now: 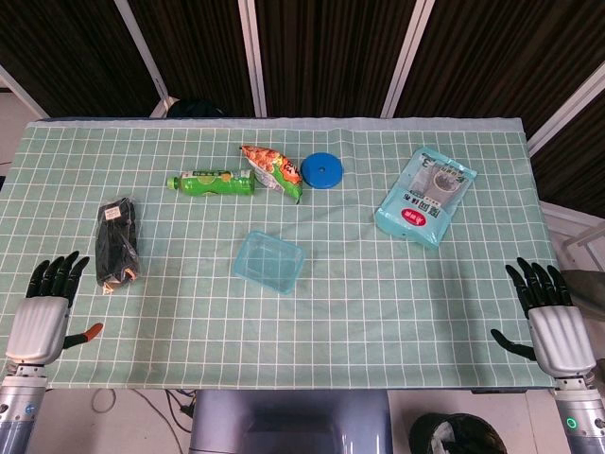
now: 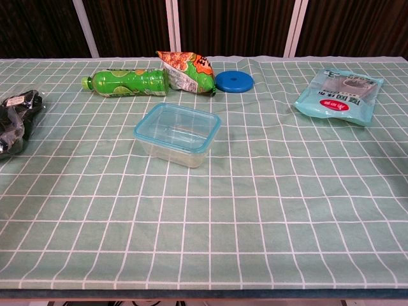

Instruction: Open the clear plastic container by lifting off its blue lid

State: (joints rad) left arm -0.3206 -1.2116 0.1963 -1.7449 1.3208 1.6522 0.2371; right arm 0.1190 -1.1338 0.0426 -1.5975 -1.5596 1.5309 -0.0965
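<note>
Head view: high vantage, looks steeply down over whole green checked tablecloth [image 1: 378, 312], far edge to near edge, robot's own hands at lower corners. Chest view: lower, nearer, looks forward across cloth at shallow angle toward dark slatted wall [image 2: 127, 25]. Both share central cloth with clear rectangular plastic container with blue rim [image 1: 268, 262] [image 2: 177, 134], plus row of items beyond it.
</note>
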